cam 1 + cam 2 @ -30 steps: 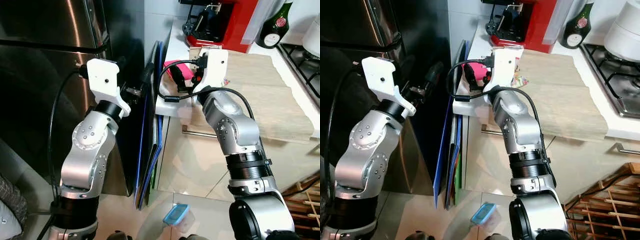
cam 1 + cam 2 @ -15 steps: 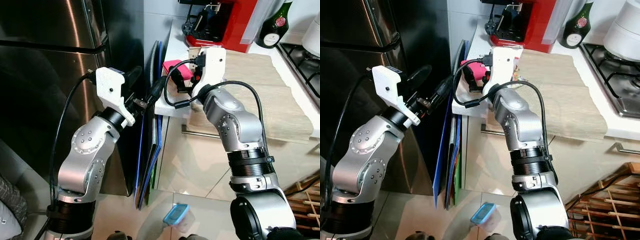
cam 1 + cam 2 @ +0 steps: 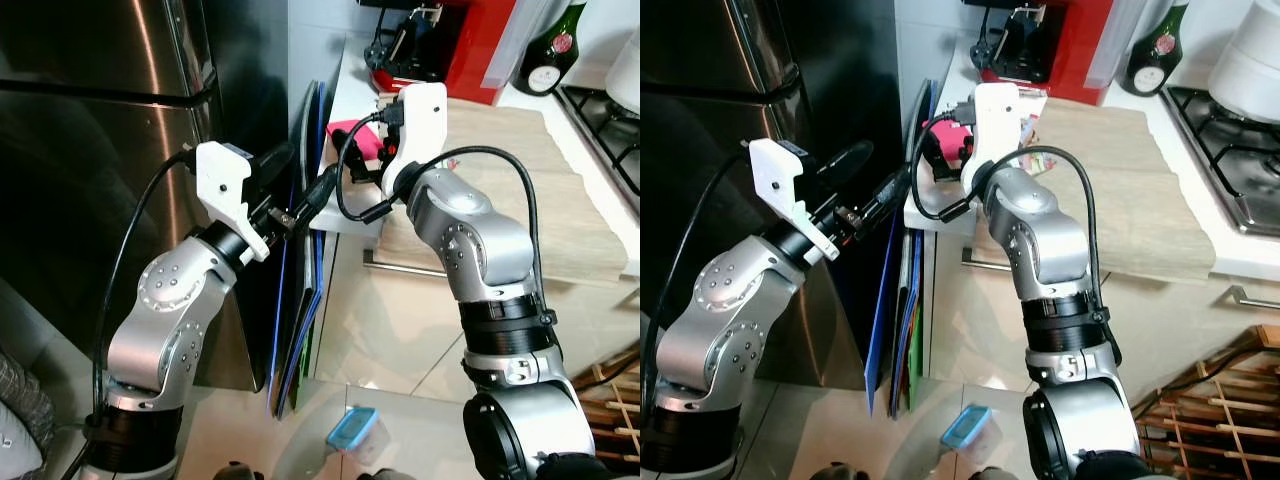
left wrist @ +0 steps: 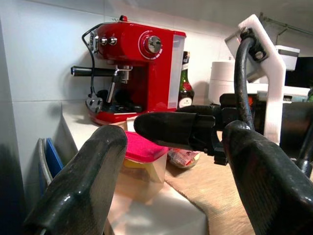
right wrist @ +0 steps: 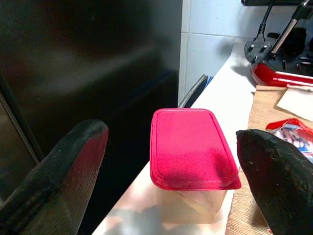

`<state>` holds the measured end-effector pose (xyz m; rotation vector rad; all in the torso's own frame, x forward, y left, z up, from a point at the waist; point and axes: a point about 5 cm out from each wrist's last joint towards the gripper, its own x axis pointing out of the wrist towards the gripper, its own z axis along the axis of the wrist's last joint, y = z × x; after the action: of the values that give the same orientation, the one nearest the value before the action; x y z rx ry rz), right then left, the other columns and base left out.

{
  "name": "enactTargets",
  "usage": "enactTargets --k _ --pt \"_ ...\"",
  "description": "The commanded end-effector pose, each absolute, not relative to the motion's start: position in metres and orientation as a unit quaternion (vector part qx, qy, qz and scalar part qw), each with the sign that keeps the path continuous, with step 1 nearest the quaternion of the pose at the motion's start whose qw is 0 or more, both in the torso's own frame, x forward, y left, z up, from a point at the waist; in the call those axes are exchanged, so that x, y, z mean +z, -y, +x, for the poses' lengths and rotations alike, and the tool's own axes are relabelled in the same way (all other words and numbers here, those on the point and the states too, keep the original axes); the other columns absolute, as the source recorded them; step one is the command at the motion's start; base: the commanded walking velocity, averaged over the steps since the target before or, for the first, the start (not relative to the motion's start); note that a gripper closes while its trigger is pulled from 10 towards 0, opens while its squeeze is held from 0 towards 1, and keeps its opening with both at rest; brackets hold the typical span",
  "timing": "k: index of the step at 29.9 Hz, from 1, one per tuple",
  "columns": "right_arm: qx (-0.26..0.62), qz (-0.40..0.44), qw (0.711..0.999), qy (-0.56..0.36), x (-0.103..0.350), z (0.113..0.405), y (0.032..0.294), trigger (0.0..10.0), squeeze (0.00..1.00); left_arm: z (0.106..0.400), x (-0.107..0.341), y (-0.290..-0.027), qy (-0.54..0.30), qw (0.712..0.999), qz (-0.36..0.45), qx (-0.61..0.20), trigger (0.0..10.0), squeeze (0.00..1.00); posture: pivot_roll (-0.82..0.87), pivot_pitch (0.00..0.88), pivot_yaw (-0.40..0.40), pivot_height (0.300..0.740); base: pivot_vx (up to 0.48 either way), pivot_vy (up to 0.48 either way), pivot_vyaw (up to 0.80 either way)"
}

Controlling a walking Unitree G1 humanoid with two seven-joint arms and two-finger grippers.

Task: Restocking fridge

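While pink-lid container [image 5: 192,149] sits at the surface [image 5: 134,215] edge beside the fridge [image 3: 90,200], right gripper [image 5: 171,161] is spread wide around it, untouched. Left gripper [image 4: 171,161] also wide, close by. Risk: nudging the container off the edge.

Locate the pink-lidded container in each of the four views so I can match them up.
Left eye view: pink-lidded container at the counter's near-left corner, partly behind the right arm's cable.
Right eye view: its lid peeks out left of the right wrist mount.
Left wrist view: low centre, between the open left fingers.
Right wrist view: centre, between the open right fingers.
Shared landmark: red coffee machine.
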<state>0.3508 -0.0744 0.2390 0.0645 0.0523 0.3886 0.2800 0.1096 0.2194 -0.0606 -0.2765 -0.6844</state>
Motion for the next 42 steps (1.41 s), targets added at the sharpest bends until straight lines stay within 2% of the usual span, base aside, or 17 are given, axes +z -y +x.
enactTargets --k 1,25,42 --pt "0.205 0.023 0.978 -0.025 0.241 0.345 0.068 10.0 0.0 0.276 0.219 -0.1 0.133 0.922 -0.028 -0.363 10.0 0.0 0.02 0.02 -0.039 0.74 0.0 0.0 0.0" --pt "0.211 0.037 0.968 -0.135 0.209 0.344 0.069 10.0 0.0 0.275 0.216 -0.096 0.131 0.92 -0.027 -0.37 10.0 0.0 0.02 0.0 -0.051 0.74 0.0 0.0 0.0" --pt "0.192 0.015 0.97 -0.148 0.191 0.358 0.067 10.0 0.0 0.273 0.216 -0.094 0.131 0.92 -0.031 -0.367 10.0 0.0 0.03 0.015 -0.059 0.74 0.0 0.0 0.0"
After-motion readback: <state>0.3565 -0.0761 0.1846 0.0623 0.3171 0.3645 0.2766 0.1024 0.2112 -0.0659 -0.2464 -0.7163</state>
